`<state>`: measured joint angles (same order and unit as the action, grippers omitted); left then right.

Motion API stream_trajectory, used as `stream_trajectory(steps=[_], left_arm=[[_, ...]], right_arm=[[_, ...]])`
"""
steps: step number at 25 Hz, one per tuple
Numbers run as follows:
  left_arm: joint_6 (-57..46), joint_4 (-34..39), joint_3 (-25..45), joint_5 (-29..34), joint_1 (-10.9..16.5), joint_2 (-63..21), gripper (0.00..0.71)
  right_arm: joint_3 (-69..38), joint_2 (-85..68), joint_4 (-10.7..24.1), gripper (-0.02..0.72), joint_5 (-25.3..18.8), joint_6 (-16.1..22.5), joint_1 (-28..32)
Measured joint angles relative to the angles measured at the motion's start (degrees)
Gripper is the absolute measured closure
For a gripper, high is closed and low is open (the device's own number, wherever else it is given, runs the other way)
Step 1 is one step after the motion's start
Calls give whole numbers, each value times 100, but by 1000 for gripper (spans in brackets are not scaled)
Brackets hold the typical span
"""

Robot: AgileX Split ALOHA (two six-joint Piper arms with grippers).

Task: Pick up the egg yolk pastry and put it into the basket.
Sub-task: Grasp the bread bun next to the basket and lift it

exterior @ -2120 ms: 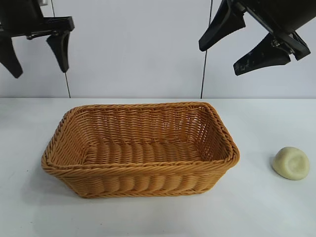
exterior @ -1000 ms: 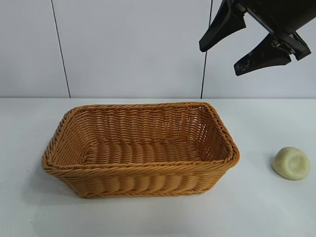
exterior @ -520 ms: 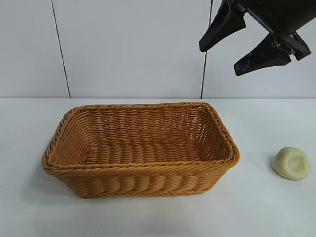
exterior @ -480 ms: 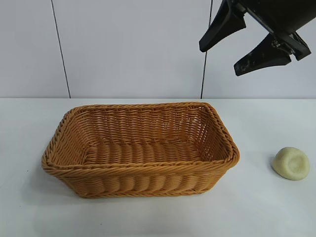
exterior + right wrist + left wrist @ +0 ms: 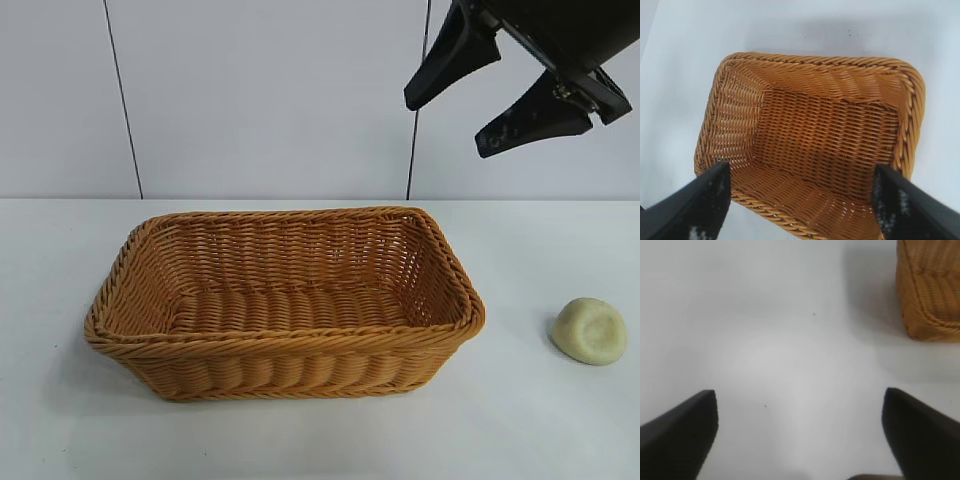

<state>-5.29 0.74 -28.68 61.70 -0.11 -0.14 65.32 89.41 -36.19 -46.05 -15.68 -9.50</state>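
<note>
A white counter (image 5: 300, 440) runs back to a pale panelled wall (image 5: 260, 100), whose panels are split by thin dark vertical seams.

The basket (image 5: 285, 345) sits near the middle of the counter, its long side facing the exterior camera. It is woven of orange-tan wicker with sloping sides and a thick braided rim, and it holds nothing. The right wrist view looks down into it and shows only bare weave on the floor and walls.

The egg yolk pastry (image 5: 589, 331) lies on the counter well apart from the basket, off beyond its right end and close to the right edge of the exterior view. It is a small pale yellow-cream lump with a shallow dent facing up, and nothing touches it.

The right gripper (image 5: 497, 92) hangs high in the upper right of the exterior view, above and behind the right end of the basket, pointing down and toward the left. Its jaws stand wide apart with nothing between them — in its own wrist view the two dark tips frame the basket's near rim.

The left gripper (image 5: 800, 435) appears only in its own wrist view. There its jaws are spread wide and hold nothing, over bare white counter, with one corner of the basket off to one side.
</note>
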Motion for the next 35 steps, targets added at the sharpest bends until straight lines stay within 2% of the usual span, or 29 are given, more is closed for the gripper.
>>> stream_trajectory(steps=[3, 5, 7, 9, 13, 19, 35], left_arm=[[0, 0, 0, 0, 0, 0, 67], [0, 0, 0, 0, 0, 0, 67], [0, 0, 0, 0, 0, 0, 67], [0, 0, 0, 0, 0, 0, 67], [0, 0, 0, 0, 0, 0, 67], [0, 0, 0, 0, 0, 0, 67], [0, 0, 0, 0, 0, 0, 67]], right_arm=[[297, 0, 1059, 141, -128, 727, 0], [492, 0, 2006, 141, -300, 1286, 0], [619, 0, 2725, 141, -502, 1760, 34], [660, 31, 3152, 141, -712, 2005, 142], [686, 287, 3338, 141, -940, 2094, 500], [686, 946, 3383, 141, -861, 2100, 885], [691, 2829, 3370, 141, -425, 2094, 918]])
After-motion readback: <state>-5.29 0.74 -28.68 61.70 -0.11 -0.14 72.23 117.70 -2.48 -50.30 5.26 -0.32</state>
